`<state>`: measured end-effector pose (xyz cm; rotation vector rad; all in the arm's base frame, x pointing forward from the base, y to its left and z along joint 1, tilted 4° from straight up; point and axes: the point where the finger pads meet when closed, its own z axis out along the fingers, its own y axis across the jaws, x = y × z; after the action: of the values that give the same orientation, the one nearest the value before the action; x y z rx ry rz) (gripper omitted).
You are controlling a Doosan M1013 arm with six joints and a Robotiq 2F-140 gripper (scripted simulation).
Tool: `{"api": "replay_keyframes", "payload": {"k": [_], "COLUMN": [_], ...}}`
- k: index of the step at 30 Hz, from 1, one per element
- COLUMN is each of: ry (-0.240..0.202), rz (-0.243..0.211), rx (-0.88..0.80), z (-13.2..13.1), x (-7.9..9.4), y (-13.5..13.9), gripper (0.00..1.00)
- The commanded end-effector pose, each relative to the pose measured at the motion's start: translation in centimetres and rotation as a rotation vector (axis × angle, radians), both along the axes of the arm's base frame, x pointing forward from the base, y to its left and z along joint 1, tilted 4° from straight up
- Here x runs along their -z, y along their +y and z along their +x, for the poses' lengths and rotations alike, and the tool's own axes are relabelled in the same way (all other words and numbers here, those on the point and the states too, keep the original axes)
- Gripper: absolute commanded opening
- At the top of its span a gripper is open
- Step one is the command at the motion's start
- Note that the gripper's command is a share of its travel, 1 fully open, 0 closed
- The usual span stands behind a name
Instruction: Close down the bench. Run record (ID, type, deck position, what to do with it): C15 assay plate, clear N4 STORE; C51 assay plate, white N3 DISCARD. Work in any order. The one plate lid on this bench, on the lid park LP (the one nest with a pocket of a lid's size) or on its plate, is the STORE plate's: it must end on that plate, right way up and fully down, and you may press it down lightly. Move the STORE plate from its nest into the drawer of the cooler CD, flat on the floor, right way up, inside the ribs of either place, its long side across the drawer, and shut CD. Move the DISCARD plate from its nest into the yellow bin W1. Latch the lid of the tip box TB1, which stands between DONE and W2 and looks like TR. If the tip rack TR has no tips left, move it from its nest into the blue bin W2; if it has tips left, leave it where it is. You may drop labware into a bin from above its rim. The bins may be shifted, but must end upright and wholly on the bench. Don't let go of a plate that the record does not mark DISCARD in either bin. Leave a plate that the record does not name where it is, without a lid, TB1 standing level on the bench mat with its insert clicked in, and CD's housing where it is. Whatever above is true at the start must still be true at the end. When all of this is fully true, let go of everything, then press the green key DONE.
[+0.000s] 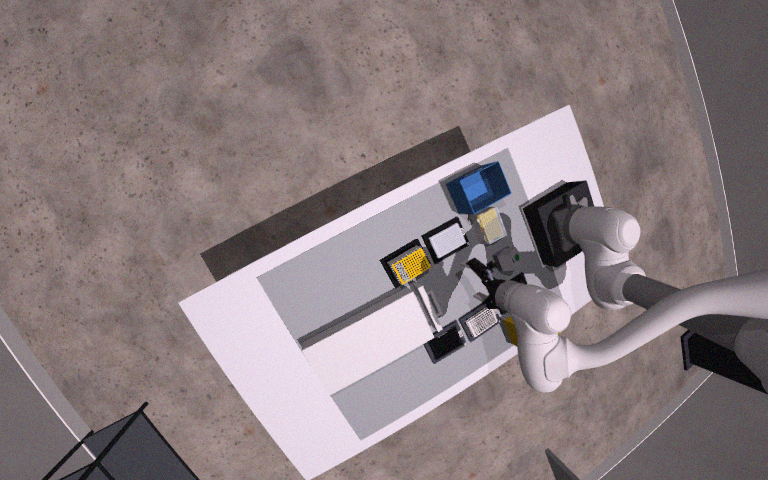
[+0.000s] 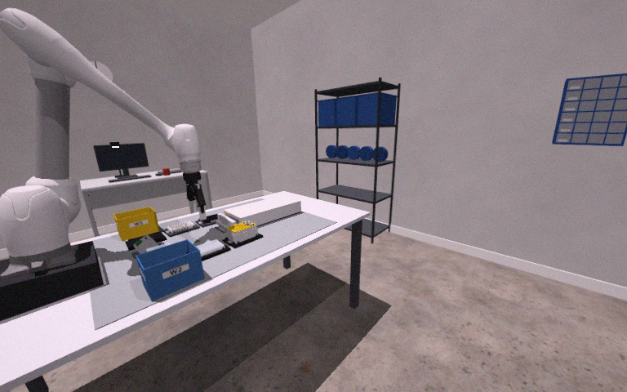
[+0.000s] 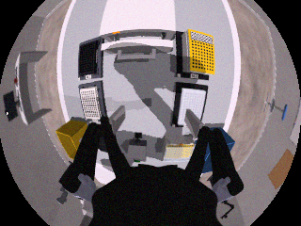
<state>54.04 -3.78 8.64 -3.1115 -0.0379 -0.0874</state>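
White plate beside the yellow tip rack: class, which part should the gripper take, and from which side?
Its two long side walls, from straight above. The white plate lies flat in a black nest that frames it, likely blocking a sideways approach; its shorter width should suit the open gripper.

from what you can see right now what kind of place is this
Most likely a lab automation bench: a white table carries assay plates in black nests, labelled waste bins W1 and W2, and a robot arm's gripper.
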Motion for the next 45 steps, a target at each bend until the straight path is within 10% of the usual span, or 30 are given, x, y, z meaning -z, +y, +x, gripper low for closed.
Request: {"api": "replay_keyframes", "payload": {"k": [1, 45], "ry": [0.0, 0.0], "rz": [0.0, 0.0], "rx": [0.0, 0.0], "z": [1.4, 12.6], "x": [0.1, 0.7], "y": [0.7, 6.4], "gripper": [0.87, 0.87]}}
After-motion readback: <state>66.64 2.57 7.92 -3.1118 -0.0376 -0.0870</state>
